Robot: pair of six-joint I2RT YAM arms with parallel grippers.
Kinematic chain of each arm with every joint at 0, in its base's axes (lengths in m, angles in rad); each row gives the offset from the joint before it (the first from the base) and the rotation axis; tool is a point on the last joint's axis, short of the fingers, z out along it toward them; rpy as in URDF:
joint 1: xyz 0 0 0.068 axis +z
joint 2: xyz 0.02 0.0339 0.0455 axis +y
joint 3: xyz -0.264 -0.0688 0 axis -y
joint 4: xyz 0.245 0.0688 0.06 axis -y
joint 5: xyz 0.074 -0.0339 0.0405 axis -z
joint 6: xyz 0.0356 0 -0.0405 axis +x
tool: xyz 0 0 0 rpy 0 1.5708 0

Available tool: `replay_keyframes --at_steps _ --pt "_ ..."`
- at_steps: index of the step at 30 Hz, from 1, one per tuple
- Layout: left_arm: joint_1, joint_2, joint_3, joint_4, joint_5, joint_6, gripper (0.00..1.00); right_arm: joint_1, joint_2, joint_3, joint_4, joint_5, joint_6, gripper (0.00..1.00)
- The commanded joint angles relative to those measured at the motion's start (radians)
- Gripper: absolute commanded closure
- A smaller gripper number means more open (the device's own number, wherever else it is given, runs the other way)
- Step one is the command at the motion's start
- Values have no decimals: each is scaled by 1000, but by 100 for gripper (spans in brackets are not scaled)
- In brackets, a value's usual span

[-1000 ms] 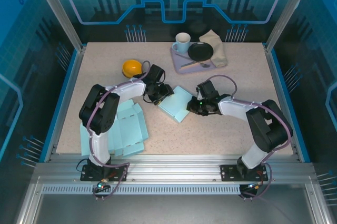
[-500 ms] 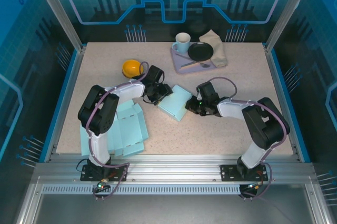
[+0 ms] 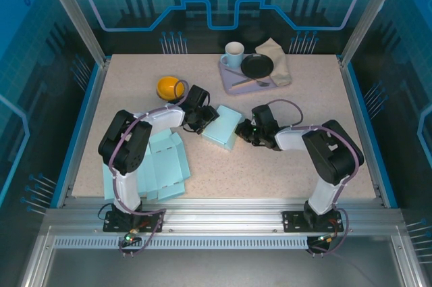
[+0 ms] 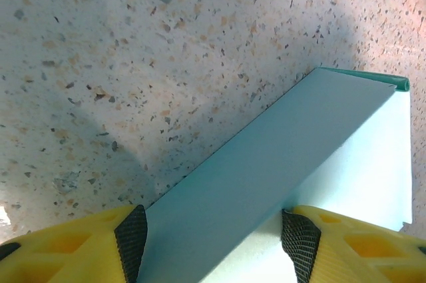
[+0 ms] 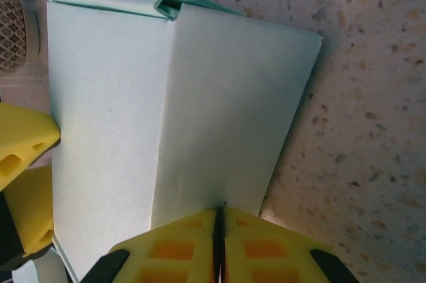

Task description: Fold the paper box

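Note:
The light blue paper box (image 3: 223, 128) lies mid-table between both arms, folded shut, with a tucked flap edge (image 5: 166, 2) at its far end. My left gripper (image 3: 204, 119) holds its left corner. In the left wrist view the box's side wall (image 4: 279, 156) spans the gap, and both black pads (image 4: 131, 233) touch it. My right gripper (image 3: 244, 133) is shut, with its closed fingertips (image 5: 220, 213) pressed against the box's right panel (image 5: 226, 110). A yellow finger of the left gripper (image 5: 20, 150) shows at the box's other side.
Flat unfolded blue box sheets (image 3: 158, 165) lie beside the left arm's base. An orange bowl (image 3: 169, 87) sits just behind the left gripper. At the back stands a lilac tray (image 3: 229, 77) with a mug (image 3: 234, 54), a black plate (image 3: 257, 65) and a napkin (image 3: 277, 57).
The right gripper has pushed leftward against the box. The box has shifted slightly left and away, turning a little, with the left gripper still on it.

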Motion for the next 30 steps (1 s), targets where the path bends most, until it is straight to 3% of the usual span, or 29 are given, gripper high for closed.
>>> replay_keyframes --at_steps 1,5,12,21,24,30 --pt "-127 132 -66 -51 181 -55 39 126 62 -16 133 -183 49 91" --pt "-127 145 -59 -41 203 -50 39 122 91 13 166 -273 53 97" --pt "-132 157 -48 -13 237 -55 40 180 137 140 193 -411 14 99" --pt "-145 167 -38 -7 260 -54 40 196 164 140 480 -445 101 99" --pt "-140 161 -39 -33 228 -40 40 188 99 87 367 -361 58 98" --pt "-102 144 -62 -75 165 -10 40 110 -90 83 -177 -202 -202 96"
